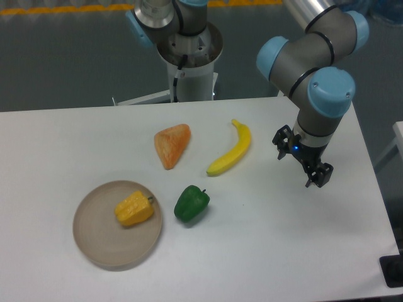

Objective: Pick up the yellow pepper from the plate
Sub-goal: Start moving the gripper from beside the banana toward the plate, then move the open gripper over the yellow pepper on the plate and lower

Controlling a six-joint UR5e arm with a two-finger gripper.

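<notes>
The yellow pepper [134,209] lies on its side on the tan round plate [101,239] at the front left of the white table. My gripper [302,158] hangs over the right side of the table, far to the right of the plate and the pepper. Its two dark fingers are spread apart with nothing between them.
A green pepper [191,203] sits just right of the plate. An orange wedge-shaped fruit slice [171,145] and a yellow banana [231,150] lie farther back in the middle. The robot base [187,56] stands behind the table's far edge.
</notes>
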